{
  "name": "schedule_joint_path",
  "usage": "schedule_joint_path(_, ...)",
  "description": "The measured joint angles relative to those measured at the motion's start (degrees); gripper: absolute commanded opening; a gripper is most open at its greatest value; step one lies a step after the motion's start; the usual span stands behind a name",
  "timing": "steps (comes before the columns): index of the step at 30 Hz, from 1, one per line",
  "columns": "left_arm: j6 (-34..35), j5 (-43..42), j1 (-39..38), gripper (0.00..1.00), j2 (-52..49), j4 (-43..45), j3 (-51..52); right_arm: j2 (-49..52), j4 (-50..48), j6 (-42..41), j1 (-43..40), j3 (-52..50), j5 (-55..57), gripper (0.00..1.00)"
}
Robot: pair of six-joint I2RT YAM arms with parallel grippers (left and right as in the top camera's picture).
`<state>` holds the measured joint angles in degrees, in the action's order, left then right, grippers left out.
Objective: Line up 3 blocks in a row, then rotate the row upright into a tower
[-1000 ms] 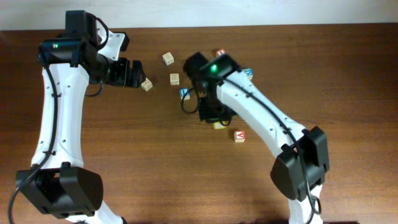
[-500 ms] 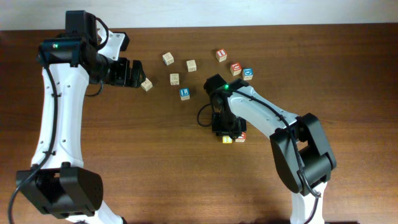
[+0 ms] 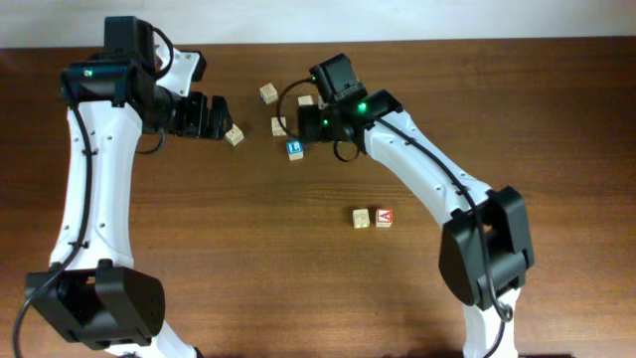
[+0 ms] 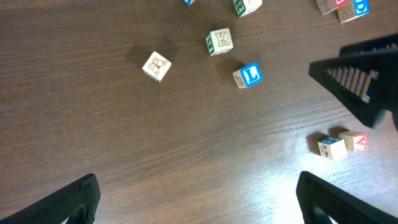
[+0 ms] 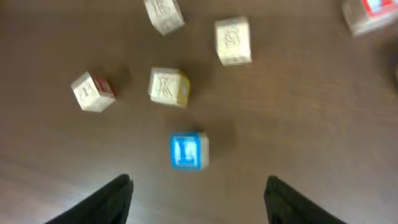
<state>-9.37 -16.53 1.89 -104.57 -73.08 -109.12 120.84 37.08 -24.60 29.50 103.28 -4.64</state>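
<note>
Hovering spread and empty, the right fingers hang over the blue L block.
Those fingers stand wide apart and grip nothing; the blue L block lies untouched on the desk just beyond their tips, in line with the gap. The left fingers are likewise fully apart and empty, off to its left. The tan block and the red block sit side by side with a small gap between them, nearer, well apart from both.
</note>
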Motion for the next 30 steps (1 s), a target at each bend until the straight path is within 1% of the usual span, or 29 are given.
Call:
schedule_joint_path(2,0.0,0.0,0.0,0.99,0.0,0.0,0.0,4.5,-5.5,0.8,0.1,0.0,-1.6,0.72)
schedule_joint_path(3,0.0,0.0,0.0,0.99,0.0,0.0,0.0,6.1,-6.1,1.0,0.2,0.0,-1.8,0.71)
schedule_joint_path(4,0.0,0.0,0.0,0.99,0.0,0.0,0.0,9.6,-7.7,1.2,0.5,0.0,-2.2,0.66)
schedule_joint_path(5,0.0,0.0,0.0,0.99,0.0,0.1,0.0,11.6,-9.2,1.3,0.8,-0.1,-2.7,0.56)
schedule_joint_path(6,0.0,0.0,0.0,0.99,0.0,0.0,0.0,12.7,-9.8,1.7,0.9,0.0,-3.1,0.52)
schedule_joint_path(8,0.0,0.0,0.0,0.99,0.0,0.0,0.0,13.2,-9.9,1.7,0.9,-0.1,-3.5,0.46)
schedule_joint_path(10,0.0,0.0,0.0,0.99,0.0,0.0,0.0,13.2,-9.8,1.9,1.0,-0.1,-4.2,0.34)
schedule_joint_path(11,0.0,0.0,0.0,0.99,0.0,0.0,0.0,13.2,-8.6,1.7,1.3,0.0,-4.4,0.31)
schedule_joint_path(12,0.0,0.0,0.0,0.99,0.0,0.0,0.0,13.2,-8.4,1.9,1.5,0.1,-4.5,0.3)
schedule_joint_path(14,0.0,0.0,0.0,0.99,0.0,0.0,0.0,12.8,-3.8,0.2,1.5,1.2,-4.8,0.3)
schedule_joint_path(16,0.0,0.0,0.0,0.99,0.0,0.1,0.0,11.8,3.8,-2.3,1.5,1.8,-6.1,0.27)
schedule_joint_path(18,0.0,0.0,0.0,0.99,0.0,0.0,0.0,11.1,9.0,-3.5,1.6,1.8,-7.5,0.27)
schedule_joint_path(19,0.0,0.0,0.0,0.99,0.0,0.1,0.0,10.4,14.1,-4.0,1.7,1.7,-8.0,0.27)
schedule_joint_path(22,0.0,0.0,0.0,0.99,0.0,0.0,0.0,10.1,24.5,-4.2,1.9,1.7,-8.6,0.26)
schedule_joint_path(24,0.0,0.0,0.0,0.99,0.0,0.0,0.0,10.1,29.8,-3.7,2.3,1.6,-7.5,0.27)
schedule_joint_path(29,0.0,0.0,0.0,0.99,0.0,0.0,0.0,10.0,34.3,-3.7,4.5,1.4,-3.7,0.28)
schedule_joint_path(30,0.0,0.0,0.0,0.99,0.0,0.0,0.0,10.0,34.9,-3.7,4.5,1.4,-2.6,0.33)
